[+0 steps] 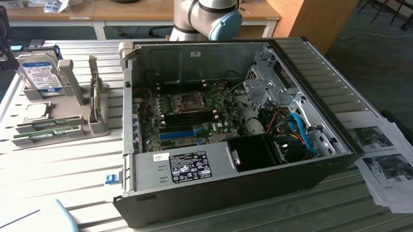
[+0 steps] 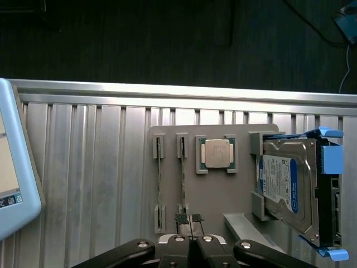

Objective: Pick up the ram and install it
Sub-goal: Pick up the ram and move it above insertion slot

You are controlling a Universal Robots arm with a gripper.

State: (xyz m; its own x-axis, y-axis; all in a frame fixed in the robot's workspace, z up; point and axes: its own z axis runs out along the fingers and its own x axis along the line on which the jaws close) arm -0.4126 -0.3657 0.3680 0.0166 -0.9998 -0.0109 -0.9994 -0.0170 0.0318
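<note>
The claw [image 2: 190, 226] is clenched, its fingers pressed together with nothing visibly between them. It hangs over the near end of the grey holder [image 2: 215, 206] on the bench [image 2: 100, 167]. The ram [image 2: 182, 178] stands on edge in the holder's slot, next to the CPU [image 2: 216, 153], with a second stick [image 2: 160, 178] parallel on its other side. Its near end sits well below the claw's tips, a shade off their midline toward that second stick. They don't touch. The ram's long axis runs straight out ahead of the claw, so the fingers would straddle its thin faces, I'd judge. The drive [image 2: 287, 184] stands beyond the CPU, and the open PC case [image 1: 258, 159] stands just beside the holder.
</note>
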